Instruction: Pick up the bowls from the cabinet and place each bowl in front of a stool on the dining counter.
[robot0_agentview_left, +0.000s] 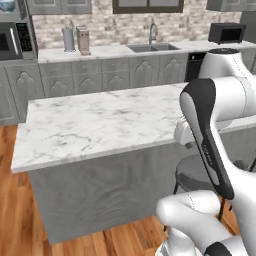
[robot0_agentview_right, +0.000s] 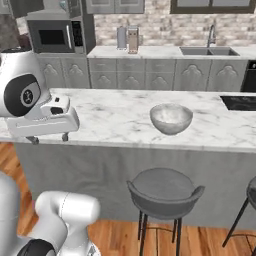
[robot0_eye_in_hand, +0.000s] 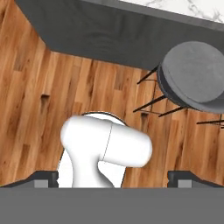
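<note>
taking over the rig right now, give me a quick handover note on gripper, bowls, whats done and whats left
Gripper: the two-finger gripper hangs at the near edge of the long white marble dining counter, jaws wide open, holding nothing.

Bowls: the round grey-white marbled stone bowl stands upright on the dining counter, directly behind the round grey cushioned stool.

Done: this one bowl looks placed in front of a stool.

Left: the other bowl is still to be placed; a second stool sits at the right edge of the right base view, with no bowl on the visible counter in front of it.
</note>
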